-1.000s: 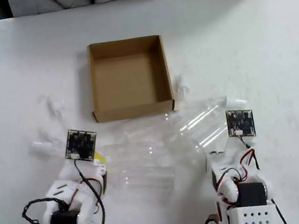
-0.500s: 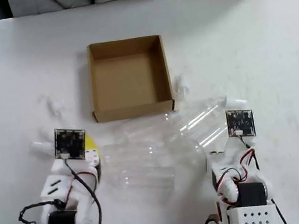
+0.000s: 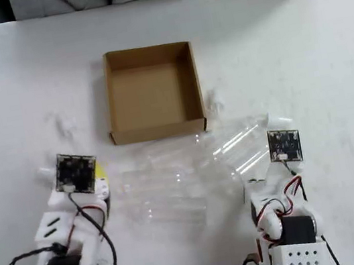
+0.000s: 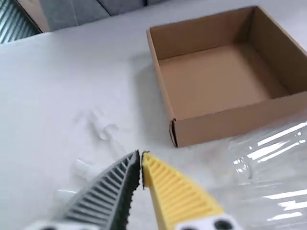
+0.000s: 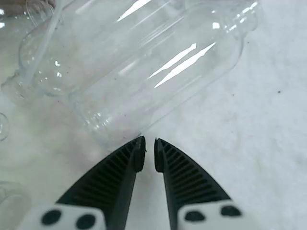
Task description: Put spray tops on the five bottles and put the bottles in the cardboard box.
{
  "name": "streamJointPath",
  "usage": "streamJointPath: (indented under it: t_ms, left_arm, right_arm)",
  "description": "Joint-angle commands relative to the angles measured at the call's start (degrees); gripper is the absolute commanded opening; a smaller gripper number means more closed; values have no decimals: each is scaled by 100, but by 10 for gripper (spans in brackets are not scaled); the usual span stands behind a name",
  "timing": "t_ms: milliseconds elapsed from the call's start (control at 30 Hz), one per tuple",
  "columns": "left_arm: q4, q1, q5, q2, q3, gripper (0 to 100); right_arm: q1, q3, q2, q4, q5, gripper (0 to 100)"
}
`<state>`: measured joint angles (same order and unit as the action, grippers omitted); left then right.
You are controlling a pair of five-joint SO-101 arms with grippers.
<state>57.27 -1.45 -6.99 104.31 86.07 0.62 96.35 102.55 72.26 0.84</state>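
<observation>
Cardboard box [image 3: 154,95]: mid-table, open side up, nothing inside. Set beyond the bottles and between the two arms, presumably so that either arm can drop into it. Stands on a white table [image 3: 298,44].

Bottles [image 3: 173,187]: clear plastic, lying on their sides in a loose heap just in front of the box's near wall. Exact count hard to tell through the glare. No top on any neck in sight. Probably laid flat for a sideways grip. One bottle [image 5: 158,67] with its base just ahead of the right arm's fingertips; contact not clear.

Left gripper [image 4: 140,155]: pressed closed tip to tip, holding nothing. Hangs over bare table left of the heap, pointed toward the small pieces there and the box's near corner.

Right gripper [image 5: 145,143]: all but closed, with a sliver of gap and nothing held. Low over the table at the heap's right edge.

Spray tops [image 3: 64,126]: small pale pieces scattered on either side of the box, apart from the bottles, none picked up. Task judged at its very start.
</observation>
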Motion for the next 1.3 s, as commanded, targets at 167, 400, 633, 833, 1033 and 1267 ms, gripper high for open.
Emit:
streamJointPath:
  t_ms: [167,400,633,833,1033,1267]
  left_arm:
    - [475,-409,-88,-2000,-2136,24]
    - [1565,-365,-1116,-4523,-3965,24]
    - [2127,382,-2646,-5877,-4431,24]
    - [2312,1851,-3288,-6246,-4431,33]
    - [2277,2985,-3279,-6273,-4422,181]
    - [2066,3363,-3288,-6281,-4378,163]
  right_arm:
    - [13,44,66,22,9,18]
    - [31,44,66,22,9,18]
    - [22,44,66,22,9,18]
    - [22,44,66,22,9,18]
    - [22,44,66,22,9,18]
    - [13,44,66,22,9,18]
